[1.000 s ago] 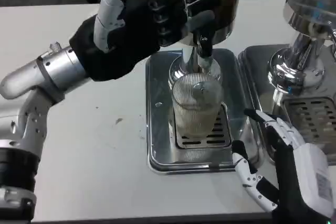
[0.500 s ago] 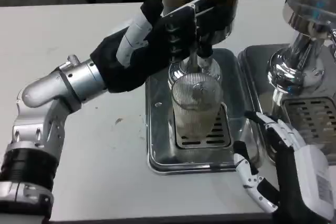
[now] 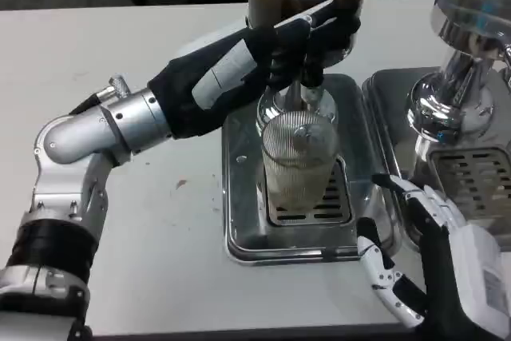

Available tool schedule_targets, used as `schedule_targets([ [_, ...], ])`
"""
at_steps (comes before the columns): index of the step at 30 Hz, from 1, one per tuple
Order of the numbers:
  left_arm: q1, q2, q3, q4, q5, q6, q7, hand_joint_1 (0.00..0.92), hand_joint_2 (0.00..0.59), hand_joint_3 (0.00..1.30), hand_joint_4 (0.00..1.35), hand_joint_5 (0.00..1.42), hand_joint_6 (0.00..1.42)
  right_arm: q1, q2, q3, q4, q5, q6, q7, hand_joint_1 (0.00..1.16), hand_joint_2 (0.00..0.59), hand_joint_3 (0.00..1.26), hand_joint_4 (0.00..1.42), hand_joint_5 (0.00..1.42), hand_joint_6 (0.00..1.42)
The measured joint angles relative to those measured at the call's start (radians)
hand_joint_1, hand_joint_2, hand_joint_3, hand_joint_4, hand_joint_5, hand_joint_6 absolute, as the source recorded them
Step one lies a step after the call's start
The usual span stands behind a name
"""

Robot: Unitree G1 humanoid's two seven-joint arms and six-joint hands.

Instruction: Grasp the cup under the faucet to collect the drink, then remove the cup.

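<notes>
Open at the faucet, left robot hand — right robot hand open, empty.

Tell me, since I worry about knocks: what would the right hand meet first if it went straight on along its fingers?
Probably the drip tray's raised rim, then the cup; the right hand points up-left, though depth is unclear.

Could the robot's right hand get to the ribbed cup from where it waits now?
Probably yes. The right hand hovers open beside the tray, and nothing stands between it and the cup. The left hand is higher up, at the tap.
</notes>
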Motion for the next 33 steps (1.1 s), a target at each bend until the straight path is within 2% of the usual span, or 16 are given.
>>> schedule_targets([
  [14,-0.006,0.004,-0.040,0.033,0.094,-0.186,0.062,0.000,0.022,0.00,0.00,0.00,0.00,0.002,0.000,-0.004,-0.001,0.001,-0.002,-0.001,0.36,0.437,0.30,0.26,0.16,0.10],
  [33,-0.005,0.035,-0.103,0.033,0.164,-0.315,0.147,0.000,0.021,0.00,0.00,0.00,0.00,0.014,-0.001,-0.009,-0.012,0.003,-0.006,0.000,0.35,0.437,0.31,0.26,0.16,0.10],
])
